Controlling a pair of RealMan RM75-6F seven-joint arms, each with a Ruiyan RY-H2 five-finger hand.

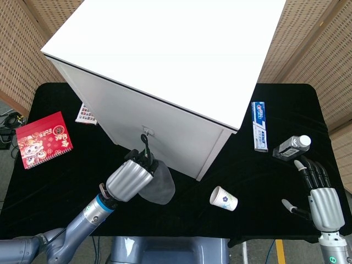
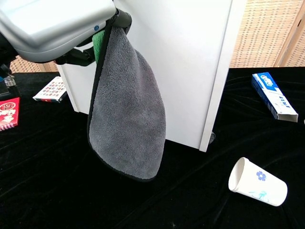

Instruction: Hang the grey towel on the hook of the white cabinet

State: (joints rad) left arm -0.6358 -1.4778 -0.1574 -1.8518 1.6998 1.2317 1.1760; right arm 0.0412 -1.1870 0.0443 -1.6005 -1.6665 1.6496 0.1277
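Left hand (image 1: 129, 182) grips the soft grey towel (image 2: 127, 119) by its top edge, right up against the front of the tall white cabinet (image 1: 165, 77), just below the small metal hook (image 1: 147, 132). The towel hangs free above the black tabletop (image 2: 47, 181). Right hand (image 1: 322, 201) rests on the tabletop, fingers spread, holding nothing.

Left hand (image 1: 130, 181) raised, fingers clenched – right hand (image 1: 324, 206) spread.

A staged lab setup: woven screen panels (image 1: 308, 49) fill the upper corners behind a black-draped desk (image 1: 275, 181) bearing household props like a toothpaste box (image 1: 259, 126).
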